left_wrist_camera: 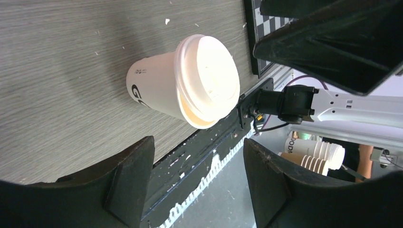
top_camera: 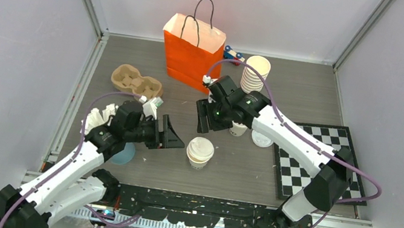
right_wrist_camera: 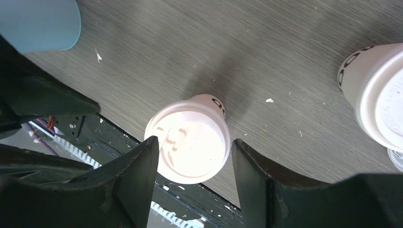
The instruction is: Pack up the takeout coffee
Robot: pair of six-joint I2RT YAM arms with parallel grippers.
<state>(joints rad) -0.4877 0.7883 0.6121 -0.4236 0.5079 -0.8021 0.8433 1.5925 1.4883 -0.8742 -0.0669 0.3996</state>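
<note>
One takeout coffee (top_camera: 200,152), a small white paper cup with a round white lid, stands near the table's front middle. It also shows in the left wrist view as a lidded cup (left_wrist_camera: 190,88) and in the right wrist view below the fingers (right_wrist_camera: 187,140). A second lidded cup (top_camera: 238,129) sits half hidden under the right arm, and appears at the right edge of the right wrist view (right_wrist_camera: 375,95). My left gripper (top_camera: 171,135) (left_wrist_camera: 197,175) is open, just left of the first cup, holding nothing. My right gripper (top_camera: 206,116) (right_wrist_camera: 190,180) hangs open above and behind that cup, not touching it.
The orange paper bag (top_camera: 191,51) stands open at the back. A tall stack of lidless cups (top_camera: 255,73) is to its right, a brown cup carrier (top_camera: 136,82) to its left. A loose lid (top_camera: 261,139), a checkerboard mat (top_camera: 314,162) and a blue cup (top_camera: 123,153) (right_wrist_camera: 43,21) also lie about.
</note>
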